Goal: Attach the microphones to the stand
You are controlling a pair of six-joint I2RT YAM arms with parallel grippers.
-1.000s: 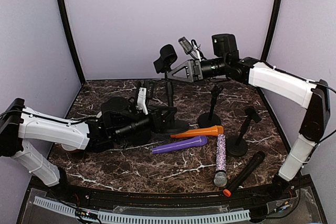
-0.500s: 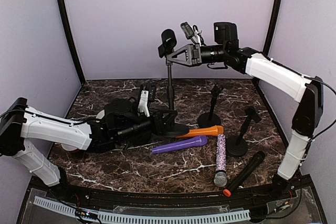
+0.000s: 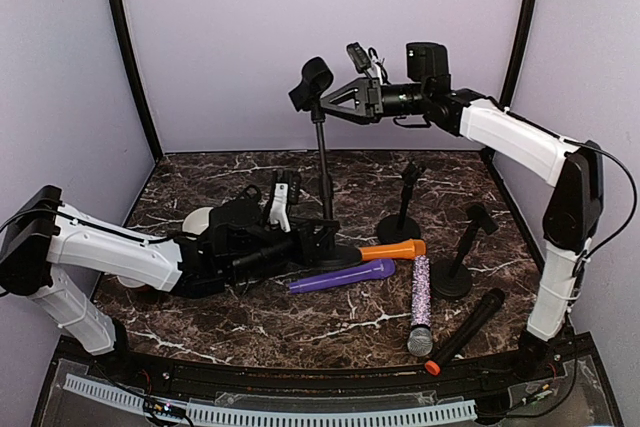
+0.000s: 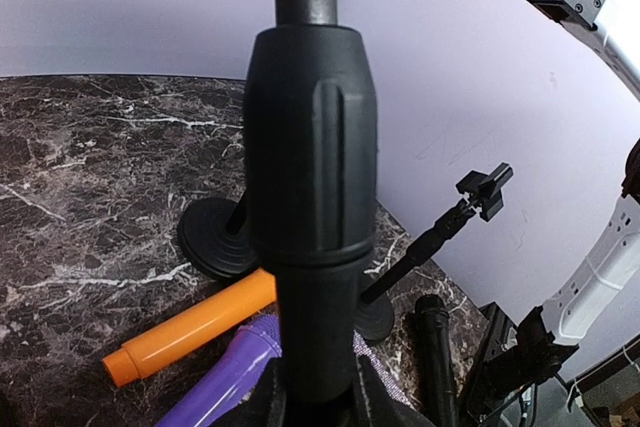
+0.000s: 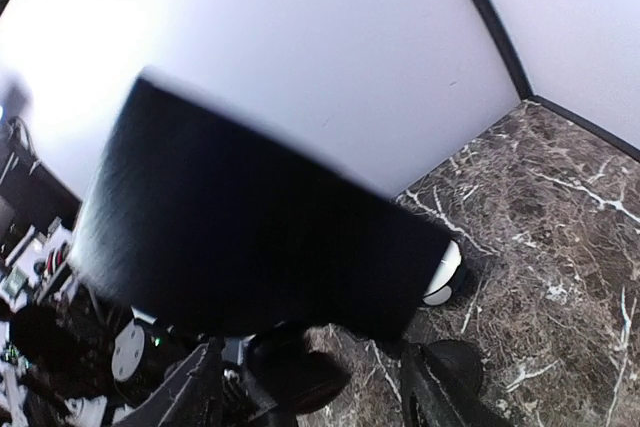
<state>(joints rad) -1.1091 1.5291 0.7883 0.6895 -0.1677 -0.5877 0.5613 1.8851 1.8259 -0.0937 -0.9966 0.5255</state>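
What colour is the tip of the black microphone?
Orange; the black microphone shows best in top view.

We find on the dark marbled tabletop (image 3: 200,172): orange microphone (image 3: 385,251), purple microphone (image 3: 345,275), glittery lilac microphone (image 3: 421,302), black orange-tipped microphone (image 3: 468,325) — plus three black round-based stands (image 3: 399,227).

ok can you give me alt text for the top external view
The left gripper clamps the tall stand low on its pole while the right gripper is at its top clip, above a marble table. Four microphones lie loose on it: orange, purple, glittery lilac and black. Two shorter stands are at the right.
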